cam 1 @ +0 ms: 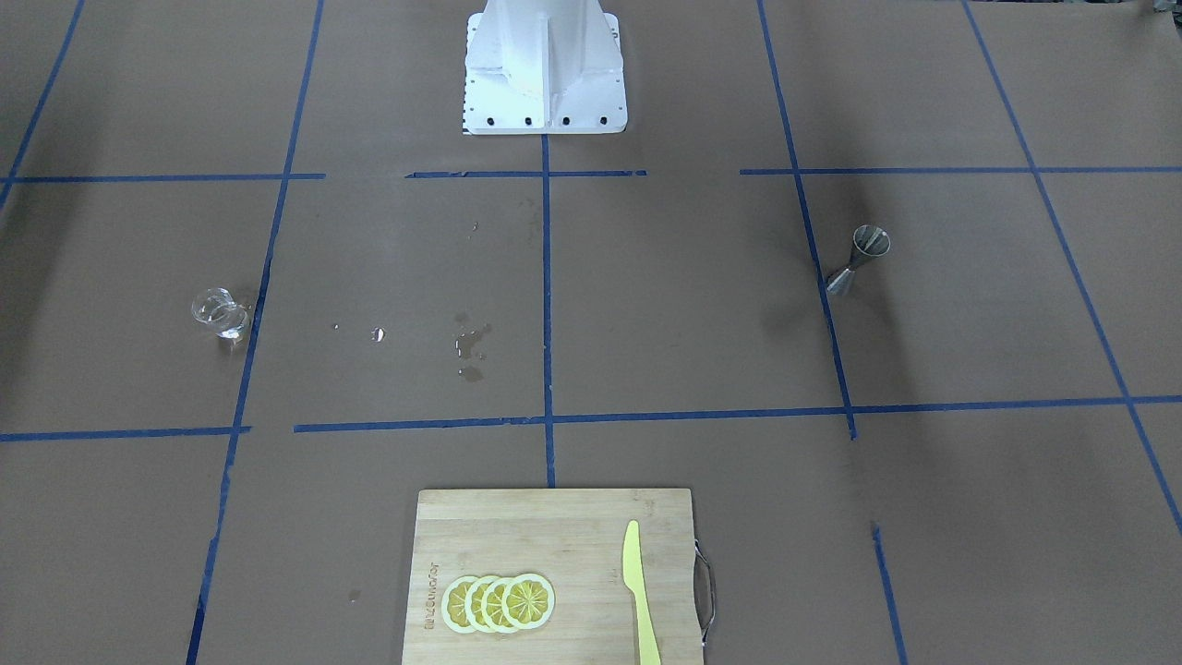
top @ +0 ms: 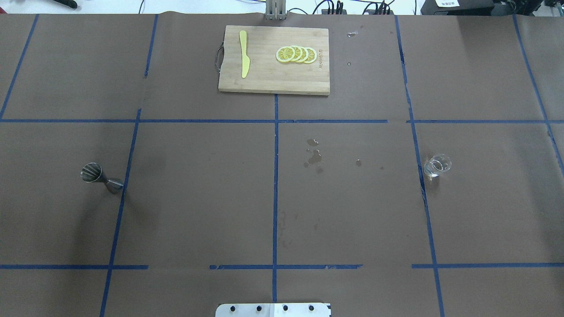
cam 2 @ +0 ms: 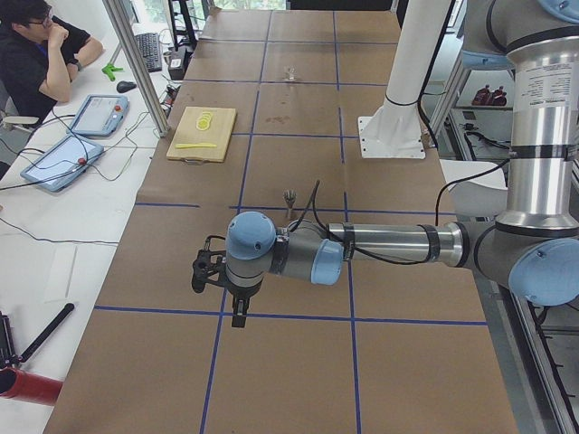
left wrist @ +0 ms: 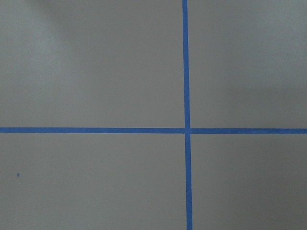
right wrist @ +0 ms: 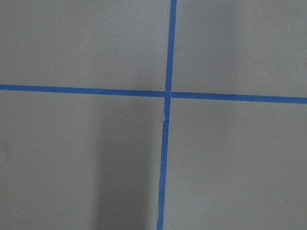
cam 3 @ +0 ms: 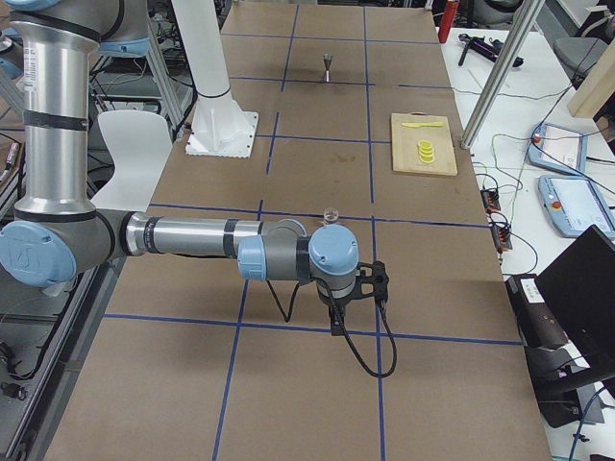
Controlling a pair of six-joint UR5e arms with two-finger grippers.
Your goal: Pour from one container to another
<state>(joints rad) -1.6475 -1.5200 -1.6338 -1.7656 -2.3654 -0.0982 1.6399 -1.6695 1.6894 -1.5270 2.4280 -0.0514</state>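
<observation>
- The left end effector (cam 2: 237,312) hangs above the desk (top: 198,198) out toward the edge on the robot's left; I see it only from the side camera, so I cannot tell how far its jaws are parted, but it has nothing in them.
- The right end effector (cam 3: 335,325) hangs the same way toward the desk's right edge; again I cannot tell its opening.
- The metal jigger (top: 101,178) stands upright toward the left edge, about midway between the near and far edges; the clear glass (top: 436,166) stands upright toward the right edge, well apart from it.
- Small wet spots (top: 315,156) mark the paper near the desk's middle.
- At the middle of the far edge lies a cutting board (top: 273,81) with overlapping lemon slices (top: 296,54) and a yellow knife (top: 243,59).
- Both wrist cameras show only brown paper and crossing blue tape (left wrist: 186,130) (nothing else).
</observation>
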